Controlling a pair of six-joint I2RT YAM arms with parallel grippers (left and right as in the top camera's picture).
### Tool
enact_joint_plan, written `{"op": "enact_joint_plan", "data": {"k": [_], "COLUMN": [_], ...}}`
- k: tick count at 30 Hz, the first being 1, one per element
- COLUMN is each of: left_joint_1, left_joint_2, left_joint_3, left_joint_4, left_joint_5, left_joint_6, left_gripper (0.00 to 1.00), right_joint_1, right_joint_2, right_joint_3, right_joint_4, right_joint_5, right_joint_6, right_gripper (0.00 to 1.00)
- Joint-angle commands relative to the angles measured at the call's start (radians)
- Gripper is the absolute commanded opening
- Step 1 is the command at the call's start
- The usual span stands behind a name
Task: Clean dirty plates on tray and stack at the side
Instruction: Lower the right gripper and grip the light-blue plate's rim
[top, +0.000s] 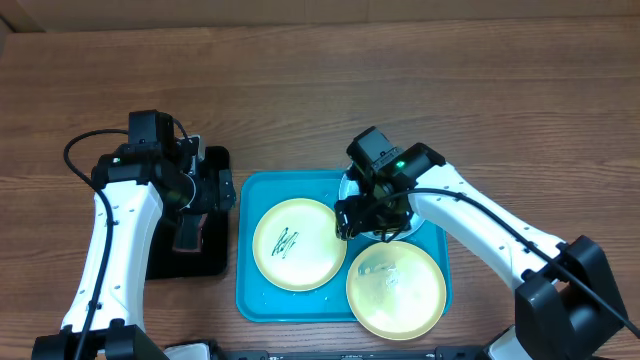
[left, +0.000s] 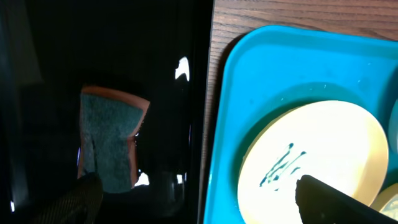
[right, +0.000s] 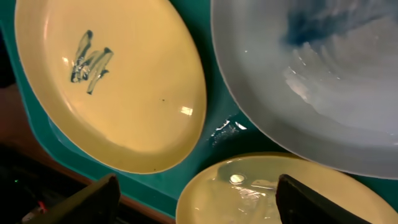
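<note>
The turquoise tray (top: 250, 295) holds three plates. A pale yellow plate (top: 298, 243) with a dark scribble lies at the left. A second yellow plate (top: 396, 290), wet and shiny, lies at the front right. The light blue plate (top: 420, 225) lies at the back right, mostly hidden under my right arm. It shows a blue smear in the right wrist view (right: 323, 81). My right gripper (top: 370, 215) hovers open and empty over the gap between the plates (right: 199, 205). My left gripper (top: 200, 190) is open and empty above the black tray (left: 199, 208).
A glossy black tray (top: 215, 160) stands left of the turquoise tray. A sponge (top: 187, 232) with an orange edge and a grey-green face lies on it, and also shows in the left wrist view (left: 109, 140). Brown wooden table all around.
</note>
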Motion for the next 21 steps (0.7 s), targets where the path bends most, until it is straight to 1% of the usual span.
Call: {"op": "enact_joint_plan", "data": {"k": [1, 4, 8, 10, 12, 18, 21], "left_joint_1": [0.003, 0.003, 0.003, 0.003, 0.003, 0.003, 0.003], "left_joint_2": [-0.005, -0.005, -0.005, -0.005, -0.005, -0.005, -0.005], "left_joint_3": [-0.002, -0.002, -0.002, -0.002, -0.002, -0.002, -0.002], "left_joint_4": [-0.002, 0.001, 0.002, 0.003, 0.008, 0.013, 0.017], "left_joint_5": [0.023, 0.023, 0.023, 0.023, 0.023, 0.023, 0.023], "left_joint_6": [-0.007, -0.007, -0.006, -0.006, -0.006, -0.006, -0.006], "left_gripper": [1.00, 1.00, 1.00, 1.00, 1.00, 1.00, 1.00], "right_joint_1": [0.018, 0.030, 0.035, 0.035, 0.035, 0.035, 0.036], "right_joint_2": [0.000, 0.003, 0.029, 0.043, 0.059, 0.084, 0.084], "right_joint_3": [0.003, 0.003, 0.002, 0.002, 0.002, 0.002, 0.002], "right_joint_4": [0.010, 0.024, 0.038, 0.048, 0.056, 0.072, 0.088], "right_joint_5": [-0.014, -0.013, -0.018, -0.057, -0.085, -0.096, -0.111], "right_joint_6": [-0.024, -0.012, 0.032, 0.032, 0.032, 0.106, 0.124], "right_gripper": [0.77, 0.77, 0.71, 0.66, 0.64, 0.64, 0.61]}}
